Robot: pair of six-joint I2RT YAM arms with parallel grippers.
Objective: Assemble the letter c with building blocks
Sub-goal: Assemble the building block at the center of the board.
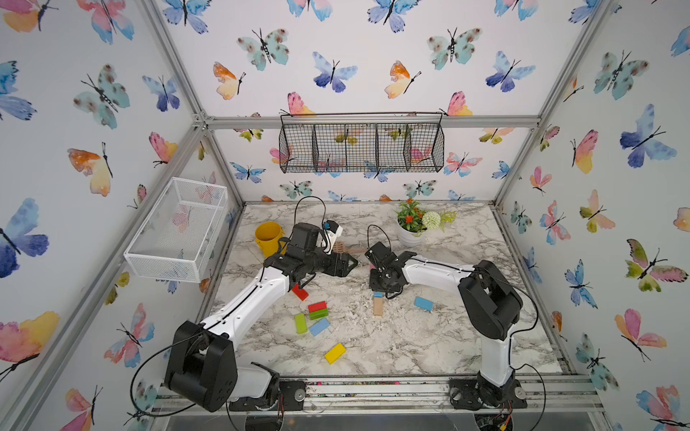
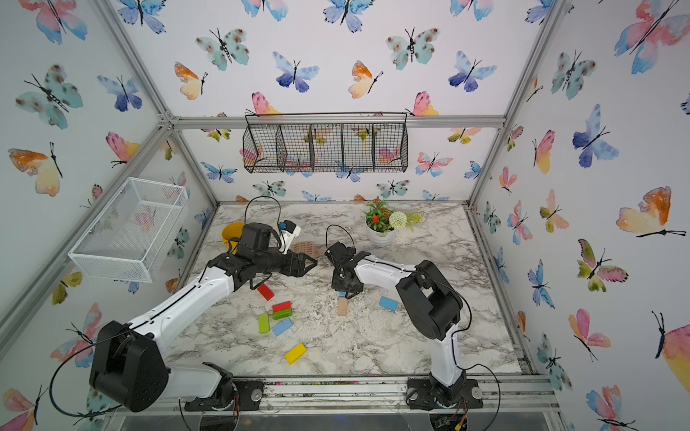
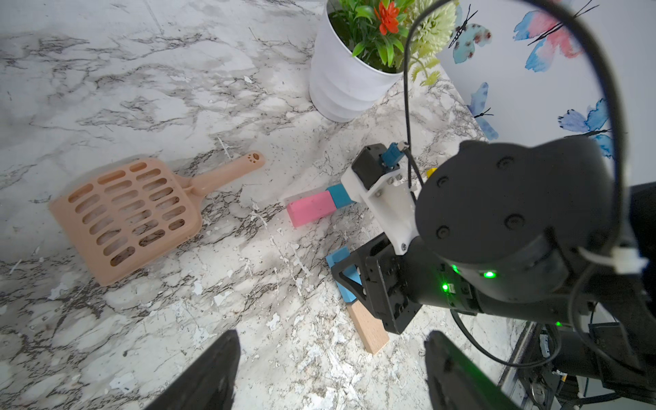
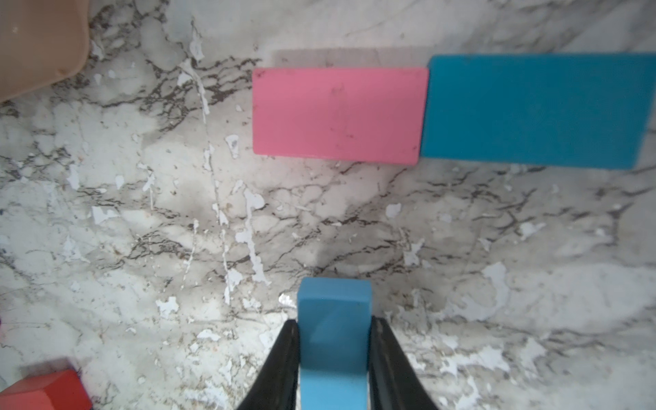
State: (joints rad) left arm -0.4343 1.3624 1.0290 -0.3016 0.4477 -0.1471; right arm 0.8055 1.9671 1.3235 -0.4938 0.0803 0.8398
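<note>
Right wrist view shows the right hand (image 4: 334,321) pinching a light blue block (image 4: 333,301) between its two black fingers (image 4: 280,362), and the block's free end sticks out over the bench (image 4: 142,230). A little way ahead of it, a pink block (image 4: 339,115) and a teal block (image 4: 536,110) lie flat. They touch end to end in one straight line. One corner of a red block (image 4: 42,390) peeks in at the edge. From the left wrist view the held block looks tilted, with its low end by a tan block (image 3: 369,330) that lies flat. It may be resting on the tan block, but the right hand hides that spot. The left hand (image 3: 331,333) is spread wide with nothing in it. It hangs above the bench near a tan scoop (image 3: 124,216) and points toward the right hand. A white flower pot (image 3: 340,81) stands further back. In both top views more blocks lie loose nearer the front of the bench. There is a yellow block (image 1: 335,353), a lime block (image 1: 300,323), a red and green pair (image 1: 317,310) pressed together, and a blue block (image 1: 319,327) just beside them. One more blue block (image 1: 423,303) lies alone, close to the right arm. A yellow bucket (image 1: 268,235) stands behind the left arm.
</note>
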